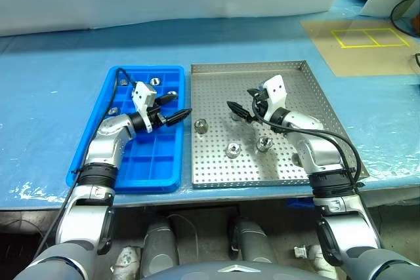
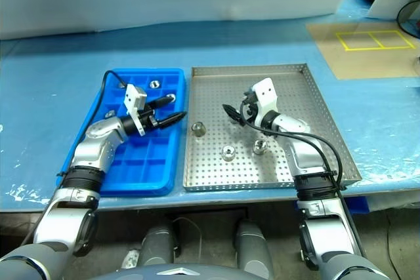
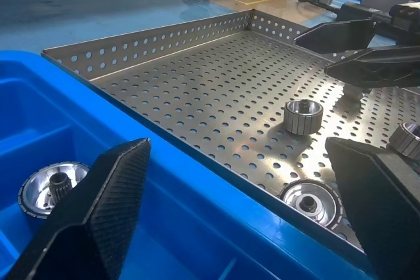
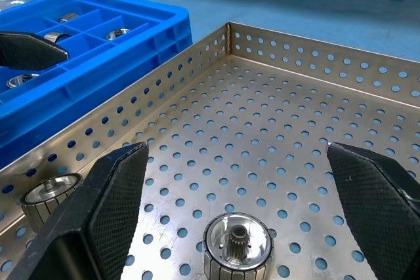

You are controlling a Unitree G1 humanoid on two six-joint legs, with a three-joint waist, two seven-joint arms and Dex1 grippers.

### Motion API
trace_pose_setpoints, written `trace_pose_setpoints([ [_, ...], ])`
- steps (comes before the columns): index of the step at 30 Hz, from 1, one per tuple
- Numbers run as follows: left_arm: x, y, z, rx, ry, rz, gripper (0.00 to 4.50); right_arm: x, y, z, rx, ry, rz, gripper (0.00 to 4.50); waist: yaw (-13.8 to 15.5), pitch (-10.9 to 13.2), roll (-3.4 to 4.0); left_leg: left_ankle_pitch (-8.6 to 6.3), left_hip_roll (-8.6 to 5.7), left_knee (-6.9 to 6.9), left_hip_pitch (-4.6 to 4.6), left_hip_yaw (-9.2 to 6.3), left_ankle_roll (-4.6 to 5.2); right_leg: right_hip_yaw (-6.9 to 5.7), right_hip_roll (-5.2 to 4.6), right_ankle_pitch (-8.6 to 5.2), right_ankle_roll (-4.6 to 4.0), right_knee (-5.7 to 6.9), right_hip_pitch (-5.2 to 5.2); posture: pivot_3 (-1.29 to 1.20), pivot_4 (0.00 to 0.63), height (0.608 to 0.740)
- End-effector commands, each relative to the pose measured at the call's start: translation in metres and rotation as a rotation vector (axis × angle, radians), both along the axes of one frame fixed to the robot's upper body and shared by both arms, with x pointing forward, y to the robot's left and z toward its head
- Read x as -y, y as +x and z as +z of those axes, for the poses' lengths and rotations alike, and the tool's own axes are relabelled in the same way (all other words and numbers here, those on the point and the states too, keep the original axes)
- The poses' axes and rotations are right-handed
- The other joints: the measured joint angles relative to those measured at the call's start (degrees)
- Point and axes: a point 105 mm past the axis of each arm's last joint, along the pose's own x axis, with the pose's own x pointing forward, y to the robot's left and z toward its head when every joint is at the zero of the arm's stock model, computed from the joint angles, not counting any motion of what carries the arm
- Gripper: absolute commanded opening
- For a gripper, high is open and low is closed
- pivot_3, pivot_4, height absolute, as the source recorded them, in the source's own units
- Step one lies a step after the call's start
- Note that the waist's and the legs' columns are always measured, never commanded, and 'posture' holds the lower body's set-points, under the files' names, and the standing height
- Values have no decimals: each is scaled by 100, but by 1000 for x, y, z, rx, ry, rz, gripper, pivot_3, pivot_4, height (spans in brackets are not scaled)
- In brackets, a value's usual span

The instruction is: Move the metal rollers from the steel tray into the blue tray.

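Left eye view: your left gripper (image 1: pixel 172 108) hangs wide over the blue tray (image 1: pixel 98 155), your right gripper (image 1: pixel 241 103) wide above rollers (image 1: pixel 232 150) on the steel tray (image 1: pixel 315 90).

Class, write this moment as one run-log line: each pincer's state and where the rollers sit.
left pincer: open, empty, over blue tray | right pincer: open, empty, over steel tray | metal rollers: several in steel tray, several in blue tray

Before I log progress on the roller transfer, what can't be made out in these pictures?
- How many rollers sit in the bright blue compartmented plastic tray: the left end effector and its arm cover several cells in the eye views.
- One small shiny metal roller on the perforated square steel tray: cut off at the left wrist view's edge.
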Motion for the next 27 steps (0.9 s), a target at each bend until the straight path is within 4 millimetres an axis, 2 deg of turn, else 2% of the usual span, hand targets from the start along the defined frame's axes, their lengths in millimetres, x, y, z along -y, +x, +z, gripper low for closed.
trace_pose_setpoints([
  [1, 4, 1, 16, 56, -5, -14, 4500, 2, 0, 10, 39, 4, -8, 4458, 0, 0, 0, 0, 0, 0, 0, 0, 0, 0, 0, 0, 0, 0, 0, -257, 150, 740],
  [16, 4, 1, 16, 57, -7, -13, 4500, 3, -1, 9, 37, 0, -4, 4458, 0, 0, 0, 0, 0, 0, 0, 0, 0, 1, 0, 0, 0, 0, 0, -259, 150, 740],
  [21, 10, 1, 20, 63, -22, -31, 4500, 1, 0, -2, 5, -24, 8, 4458, -1, 0, 0, 0, 0, 0, 0, 1, 0, 1, 0, 0, 0, 0, 0, -266, 150, 740],
  [24, 16, -1, 25, 74, -41, -52, 4500, 1, 8, -18, -26, -63, -16, 4458, -5, -1, -1, 0, 0, 2, 1, 1, 0, 1, 0, 0, 0, 1, 1, -260, 150, 740],
  [27, 20, -1, 33, 85, -57, -60, 4500, -4, 11, -10, -8, -41, -3, 4458, -5, 0, -1, 0, -1, 3, 0, 1, 0, 1, -1, 0, 0, 2, 1, -254, 150, 740],
])
